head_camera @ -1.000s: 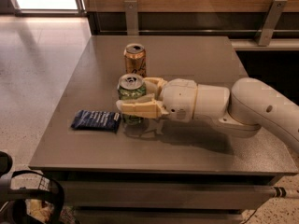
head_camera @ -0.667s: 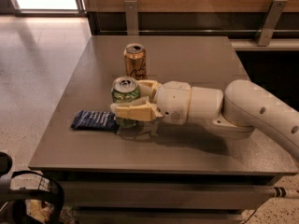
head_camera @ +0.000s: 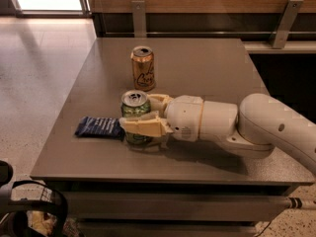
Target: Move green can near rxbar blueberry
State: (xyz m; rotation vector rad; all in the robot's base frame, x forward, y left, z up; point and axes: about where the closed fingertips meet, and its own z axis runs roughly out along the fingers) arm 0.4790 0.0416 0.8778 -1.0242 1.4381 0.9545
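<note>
The green can (head_camera: 135, 110) stands upright on the grey table (head_camera: 197, 68), its silver top showing. My gripper (head_camera: 139, 115) reaches in from the right and its cream fingers (head_camera: 143, 127) are closed around the can's sides. The rxbar blueberry (head_camera: 98, 127), a flat dark blue wrapper, lies on the table just left of the can, its right end next to the near finger. My white arm (head_camera: 237, 127) stretches across the table's right half.
An orange-gold can (head_camera: 142, 68) stands upright behind the green can. The table's left edge drops to a tiled floor (head_camera: 34, 83). A wooden wall with metal brackets (head_camera: 282, 22) runs behind the table. Part of the robot base (head_camera: 24, 206) is at the bottom left.
The gripper has carried the green can a little to the left, closer to the blue wrapper. The orange-gold can and the wrapper have not moved.
</note>
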